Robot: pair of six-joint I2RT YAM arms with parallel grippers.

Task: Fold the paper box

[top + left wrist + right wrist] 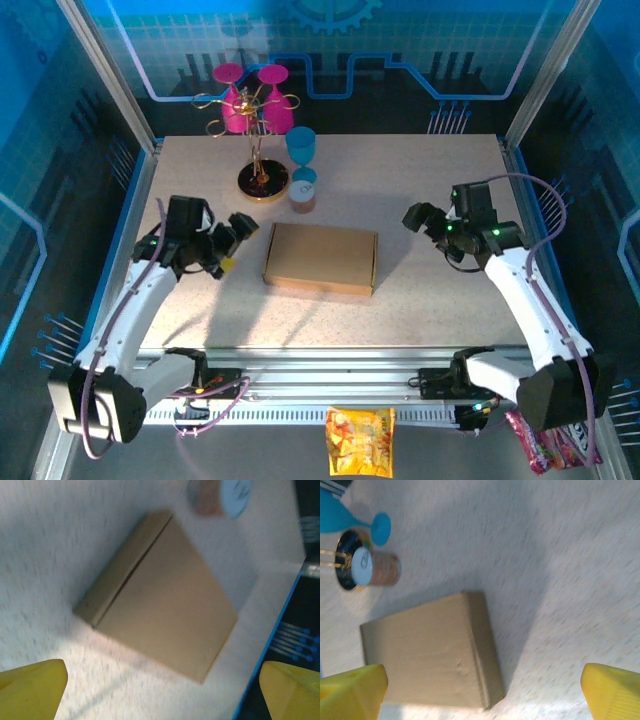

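Near edge: a yellow snack packet (pixel 360 437) lies in front of the arm bases, off the work area
Left gripper (pixel 238 235): jaws wide apart, holding nothing; it sits near the box's left end without touching it, and the left wrist view shows its yellow fingertips (pixel 31 690) at the frame's two bottom corners
Right gripper (pixel 418 218): also spread open and empty, off the box's right end with bare table between; its fingertips (pixel 350 690) likewise stand far apart
Paper box (pixel 320 258): lies flat mid-table (pixel 430 290) between the two grippers, a shallow brown rectangle with the lid down and a seam along one short end
Task state: the box looks fully formed and closed, so folding appears done or nearly so
Weight: probably very light, being empty cardboard, and likely to slide on the smooth tabletop if pushed from one side alone
Stiffness: the broad top panel would probably dent under a hard pinch, while edges and corners are firmer
Surface: matte and dry, so the pads should grip it well
Where to hold: across a short end or a side wall, better with one gripper at each end; avoid the middle of the lid
Behind the box: a small can (pixel 303 190) stands just beyond the far edge, close enough to be knocked
Farthest: a blue goblet (pixel 300 145) and a wire rack (pixel 262 180) hung with pink glasses (pixel 238 105), fragile and best avoided
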